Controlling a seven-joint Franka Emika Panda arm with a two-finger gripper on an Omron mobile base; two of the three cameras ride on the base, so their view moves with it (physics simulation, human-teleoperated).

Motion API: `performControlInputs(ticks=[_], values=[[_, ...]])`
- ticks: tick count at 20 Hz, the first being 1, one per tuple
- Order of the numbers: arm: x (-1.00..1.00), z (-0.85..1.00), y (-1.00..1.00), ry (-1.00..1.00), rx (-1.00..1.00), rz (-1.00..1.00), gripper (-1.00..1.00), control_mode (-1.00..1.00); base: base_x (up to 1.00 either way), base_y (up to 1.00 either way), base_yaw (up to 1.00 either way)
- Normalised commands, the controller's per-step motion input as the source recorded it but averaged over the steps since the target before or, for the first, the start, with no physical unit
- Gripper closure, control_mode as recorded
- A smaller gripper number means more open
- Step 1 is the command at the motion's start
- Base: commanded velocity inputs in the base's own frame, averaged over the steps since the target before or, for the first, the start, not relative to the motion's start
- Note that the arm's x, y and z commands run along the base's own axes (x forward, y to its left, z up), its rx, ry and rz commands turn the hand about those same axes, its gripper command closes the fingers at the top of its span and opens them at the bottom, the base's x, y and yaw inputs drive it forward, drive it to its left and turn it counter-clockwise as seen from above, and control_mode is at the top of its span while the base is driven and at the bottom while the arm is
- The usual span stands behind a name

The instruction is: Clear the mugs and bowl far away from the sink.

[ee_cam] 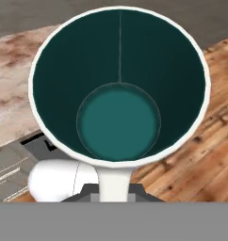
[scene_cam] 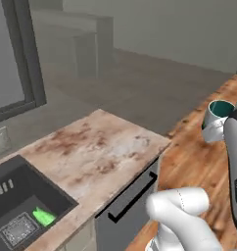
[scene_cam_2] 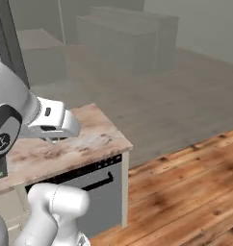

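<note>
The teal mug (ee_cam: 119, 84) sits clamped in the closed claw (ee_cam: 113, 188), held in the air over the wooden floor (scene_cam: 199, 166), with the sink (scene_cam: 22, 206) well away from it; it is not yet set down.

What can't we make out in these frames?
- Fingers: in the hand view the teal mug covers them, so the grip point is hidden.
- Teal mug: left base view, partly behind the arm.
- Sink: left base view, cut by the left and bottom edges.
- Green thing in the sink: too blurry to identify.
</note>
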Motion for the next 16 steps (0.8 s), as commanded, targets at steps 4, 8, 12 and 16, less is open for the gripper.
performControlInputs(ticks=[4,8,12,16], values=[[0.0,0.0,0.0,0.0,0.0,0.0,1.0,1.0,0.0,0.0,-1.0],[0.0,0.0,0.0,0.0,0.0,0.0,1.0,1.0,0.0,0.0,-1.0],[0.0,0.0,0.0,0.0,0.0,0.0,1.0,1.0,0.0,0.0,-0.9],[0.0,0.0,0.0,0.0,0.0,0.0,1.0,1.0,0.0,0.0,-0.87]])
